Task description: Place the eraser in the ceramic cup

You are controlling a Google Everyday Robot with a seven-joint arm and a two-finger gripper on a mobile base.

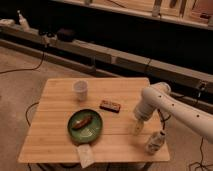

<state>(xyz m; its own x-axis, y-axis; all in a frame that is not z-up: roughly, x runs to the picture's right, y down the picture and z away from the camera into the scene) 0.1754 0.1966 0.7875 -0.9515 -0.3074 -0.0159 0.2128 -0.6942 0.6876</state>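
End effector (137, 127) low over table (52, 117), right of eraser (110, 105)

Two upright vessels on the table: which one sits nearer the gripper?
The small pale vessel at the front-right corner of the table, right beside the gripper. The ceramic cup stands at the back left, past the eraser.

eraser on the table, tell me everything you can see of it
The eraser is a flat, dark rectangular block with a reddish-brown top. It lies flat on the wooden table near its middle, long side slightly tilted. Only the table touches it: the ceramic cup stands apart to its upper left, the green plate lower left, and the claw hangs apart on its right.
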